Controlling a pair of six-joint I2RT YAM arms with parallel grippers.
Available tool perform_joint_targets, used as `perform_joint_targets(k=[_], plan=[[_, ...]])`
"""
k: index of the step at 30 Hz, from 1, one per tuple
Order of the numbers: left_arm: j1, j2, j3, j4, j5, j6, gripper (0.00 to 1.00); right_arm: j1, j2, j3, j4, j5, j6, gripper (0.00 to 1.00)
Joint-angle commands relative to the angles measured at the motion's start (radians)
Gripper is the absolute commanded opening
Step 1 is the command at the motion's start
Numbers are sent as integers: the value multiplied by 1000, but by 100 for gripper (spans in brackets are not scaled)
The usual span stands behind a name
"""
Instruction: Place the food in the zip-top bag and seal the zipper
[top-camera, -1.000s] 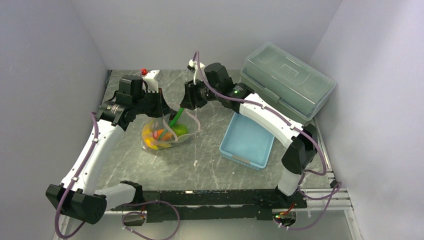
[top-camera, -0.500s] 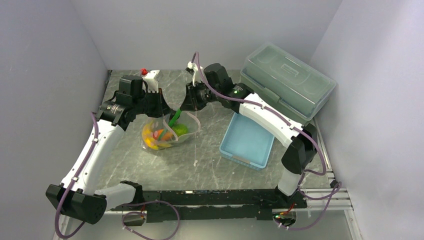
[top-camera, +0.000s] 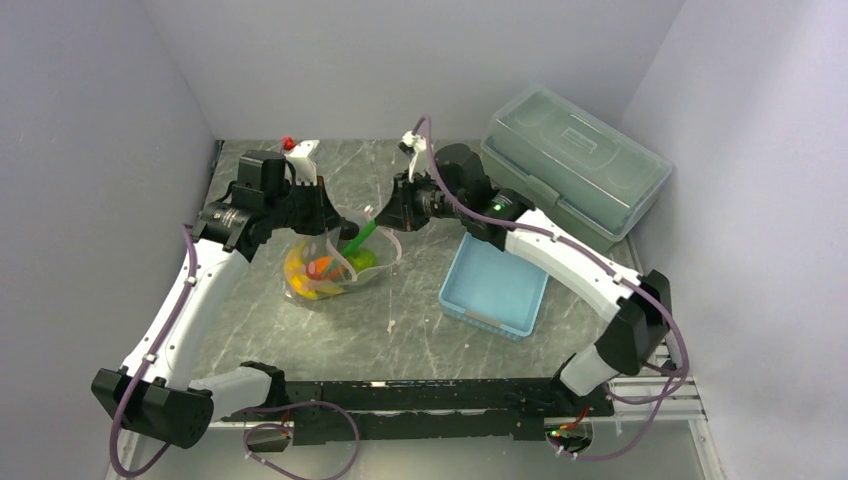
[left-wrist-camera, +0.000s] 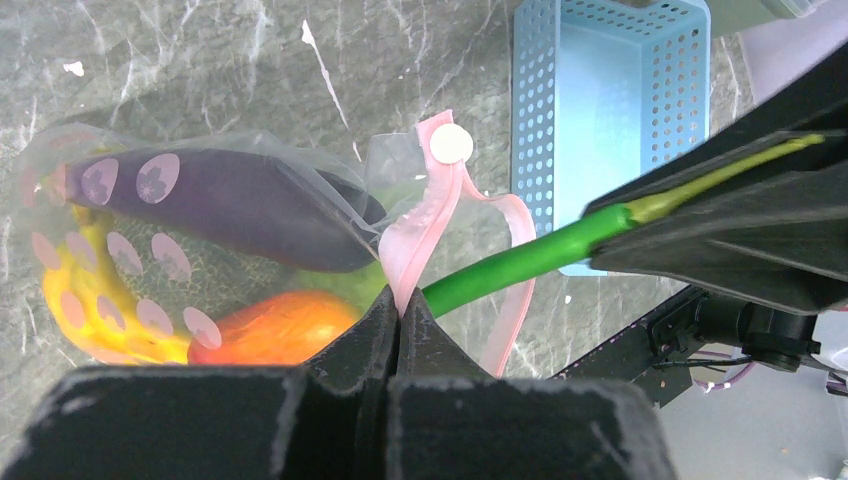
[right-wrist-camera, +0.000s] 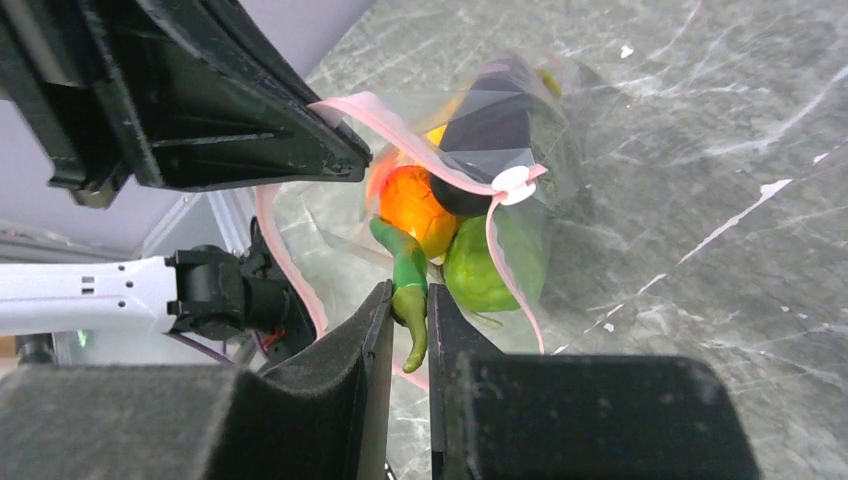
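The zip-top bag (top-camera: 322, 268) lies at mid-left on the table, its mouth held up. My left gripper (left-wrist-camera: 400, 303) is shut on the pink zipper (left-wrist-camera: 432, 212) at the mouth edge. Inside the bag I see a purple eggplant (left-wrist-camera: 240, 195), yellow bananas (left-wrist-camera: 85, 300), an orange-red piece (left-wrist-camera: 275, 325) and a lime-green fruit (right-wrist-camera: 495, 265). My right gripper (right-wrist-camera: 408, 300) is shut on the stem end of the thin long green vegetable (right-wrist-camera: 408, 272). The vegetable (top-camera: 362, 236) slants down through the bag's mouth, its lower end among the other food. The melon is partly hidden.
A light blue basket (top-camera: 495, 283) sits right of the bag, under my right forearm. A big lidded grey-green box (top-camera: 575, 160) stands at the back right. A white bracket sits on top of my left gripper.
My right gripper has closed on the green vegetable's stem, and the right arm has swung to the right, tilting the vegetable that way. The left gripper keeps its hold unchanged.
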Motion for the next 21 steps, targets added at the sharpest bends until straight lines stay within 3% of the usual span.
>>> perform_joint_targets(k=[1,9,21], plan=[[3,-17,4,37,15,-4,0,-6,-112,-78,159,95,54,0],[4,-17,3,37,14,-4,0,-4,-210,-204,269,201,112,0],[3,-15,2,40,14,-10,0,92,-195,-258,383,375,143,0]])
